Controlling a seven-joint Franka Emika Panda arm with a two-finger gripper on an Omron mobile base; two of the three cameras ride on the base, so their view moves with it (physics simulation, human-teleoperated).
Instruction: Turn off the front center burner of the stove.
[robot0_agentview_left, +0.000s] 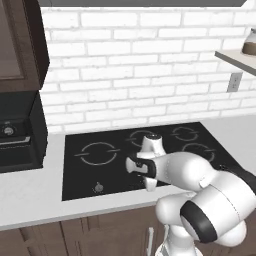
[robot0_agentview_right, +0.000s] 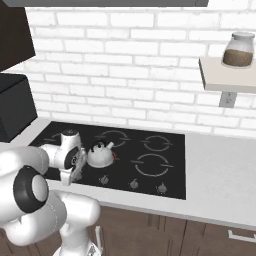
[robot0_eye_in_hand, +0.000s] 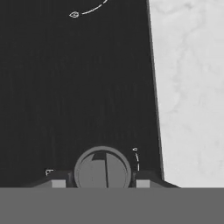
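White brick wall behind a pale counter; from the left base view I see the glossy black glass stove (robot0_agentview_left: 100, 170) set into it. In the right base view, a white kettle (robot0_agentview_right: 101, 156) sits mid-cooktop. In the hand view my gripper (robot0_eye_in_hand: 103, 183) straddles a small silvery knob (robot0_eye_in_hand: 103, 168), fingers spread either side. I judge it rigid and smooth: pinch its rim.

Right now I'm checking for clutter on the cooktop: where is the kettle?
The kettle sits on the stove, left of centre in the right base view, just right of the gripper and behind the front row of knobs.
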